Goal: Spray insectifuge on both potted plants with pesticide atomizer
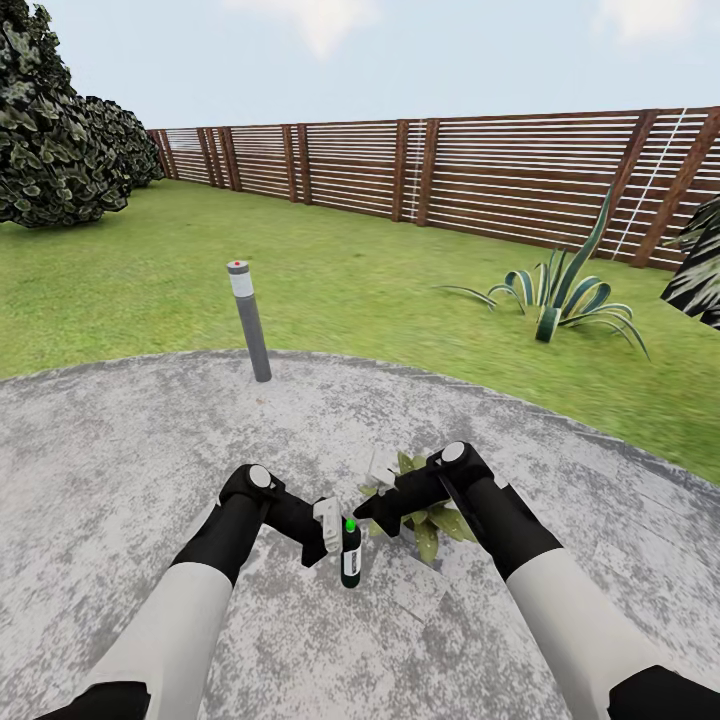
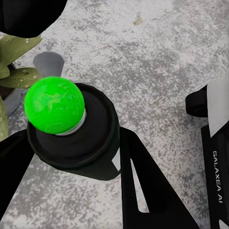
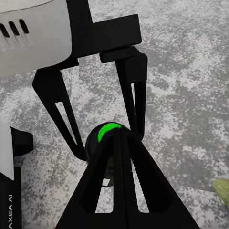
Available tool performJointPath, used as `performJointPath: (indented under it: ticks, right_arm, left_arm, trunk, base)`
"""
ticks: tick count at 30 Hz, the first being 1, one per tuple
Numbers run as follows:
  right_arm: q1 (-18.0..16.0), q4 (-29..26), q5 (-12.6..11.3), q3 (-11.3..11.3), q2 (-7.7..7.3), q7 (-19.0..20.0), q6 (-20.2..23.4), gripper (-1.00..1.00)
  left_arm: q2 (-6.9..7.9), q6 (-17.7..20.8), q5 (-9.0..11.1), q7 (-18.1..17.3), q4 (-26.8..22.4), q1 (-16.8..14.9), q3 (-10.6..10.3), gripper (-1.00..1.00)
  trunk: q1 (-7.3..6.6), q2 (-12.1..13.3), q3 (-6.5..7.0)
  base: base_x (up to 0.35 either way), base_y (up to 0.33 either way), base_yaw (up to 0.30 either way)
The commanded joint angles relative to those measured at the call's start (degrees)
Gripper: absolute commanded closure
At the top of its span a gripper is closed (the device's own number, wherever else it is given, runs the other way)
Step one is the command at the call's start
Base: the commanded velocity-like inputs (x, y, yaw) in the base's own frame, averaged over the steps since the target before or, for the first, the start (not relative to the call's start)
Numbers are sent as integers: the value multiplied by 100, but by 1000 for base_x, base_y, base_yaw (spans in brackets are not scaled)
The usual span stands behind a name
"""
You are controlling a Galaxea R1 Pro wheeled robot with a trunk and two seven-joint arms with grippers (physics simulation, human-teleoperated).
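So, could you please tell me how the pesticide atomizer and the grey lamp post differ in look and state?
The pesticide atomizer is a short black bottle with a green dot on top; the lamp post is a tall grey pole with a white band and a red dot.

The atomizer is held between the left end effector's fingers; the post stands free, fixed at the paved patch's edge.

Both are upright cylinders.
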Motion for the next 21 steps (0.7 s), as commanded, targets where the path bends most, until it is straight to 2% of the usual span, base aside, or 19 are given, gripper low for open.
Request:
performJointPath:
  ticks: [1,7,21]
  right_arm:
    - [-3,-7,23,-2,2,28,55,100]
    - [-3,-7,23,-2,2,28,55,100]
    - [-3,-7,23,-2,2,28,55,100]
  left_arm:
    - [-9,34,-35,-29,-9,-3,26,100]
    - [-9,35,-35,-161,-22,-3,26,100]
    - [-9,35,-14,-163,-23,-3,26,100]
  trunk:
    - [-1,-2,-5]
    - [-1,-2,-5]
    - [-1,-2,-5]
  base:
    - [0,0,0]
    - [0,0,0]
    - [0,0,0]
